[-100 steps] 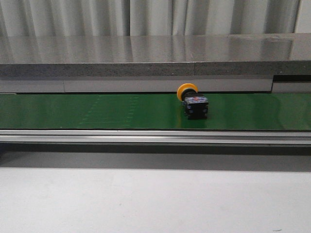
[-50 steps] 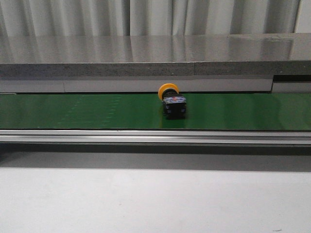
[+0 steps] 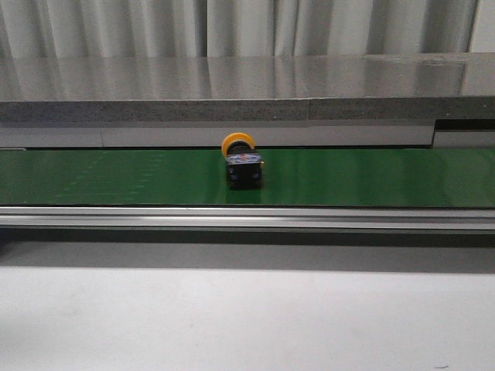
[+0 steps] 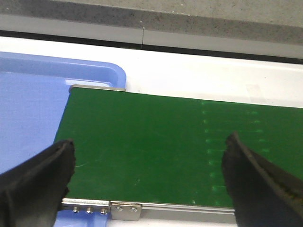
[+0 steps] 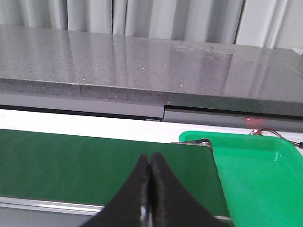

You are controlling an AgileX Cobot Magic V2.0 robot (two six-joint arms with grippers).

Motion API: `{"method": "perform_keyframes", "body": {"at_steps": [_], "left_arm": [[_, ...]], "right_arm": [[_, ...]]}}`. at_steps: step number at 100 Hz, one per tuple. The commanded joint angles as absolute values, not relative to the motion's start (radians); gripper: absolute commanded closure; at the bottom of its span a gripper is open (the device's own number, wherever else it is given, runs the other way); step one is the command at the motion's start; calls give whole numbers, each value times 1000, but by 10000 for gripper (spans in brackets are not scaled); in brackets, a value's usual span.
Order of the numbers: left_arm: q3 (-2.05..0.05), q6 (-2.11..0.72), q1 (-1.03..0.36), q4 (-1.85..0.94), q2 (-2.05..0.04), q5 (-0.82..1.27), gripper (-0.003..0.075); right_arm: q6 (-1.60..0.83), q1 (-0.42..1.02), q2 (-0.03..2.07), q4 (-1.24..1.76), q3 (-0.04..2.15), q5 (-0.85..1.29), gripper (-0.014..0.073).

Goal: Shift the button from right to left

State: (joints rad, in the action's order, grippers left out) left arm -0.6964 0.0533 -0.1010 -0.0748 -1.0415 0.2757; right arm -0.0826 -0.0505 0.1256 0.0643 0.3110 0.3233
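Button [image 3: 241, 164] sits on the green belt [image 3: 116, 176] near its middle, untouched by either arm. Left gripper [image 4: 147, 184] spread wide over the belt's end beside the blue tray [image 4: 28, 109] — apparently the drop-off. Right gripper [image 5: 150, 189] closed, empty. Pickup and transfer remain.

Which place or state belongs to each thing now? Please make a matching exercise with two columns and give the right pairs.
Things:
1. button
2. blue tray
3. green tray
4. left gripper

Places or states:
A. open above the green belt
B. at the belt end, in the right wrist view
C. near the middle of the belt, in the front view
D. at the belt end, in the left wrist view

Pairs: 1-C, 2-D, 3-B, 4-A
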Motion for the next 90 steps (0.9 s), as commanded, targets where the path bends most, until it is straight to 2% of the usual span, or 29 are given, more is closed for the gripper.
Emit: {"method": "perform_keyframes", "body": {"at_steps": [1,34,64,90], "left_arm": [[-788,54,-103,-89,-1080,254,80],[-1116,75,-225,-89,-1353,618,80],[-1301,170,-362,-84,-1514,719,82],[-1419,328,-433,58,-1626,832,82]], "right_arm": [[-78,-48,135,54,338,253,660],[-78,-48,135,54,338,253,660],[-78,-48,135,54,338,253,660],[-78,-48,135,54,338,253,660]]}}
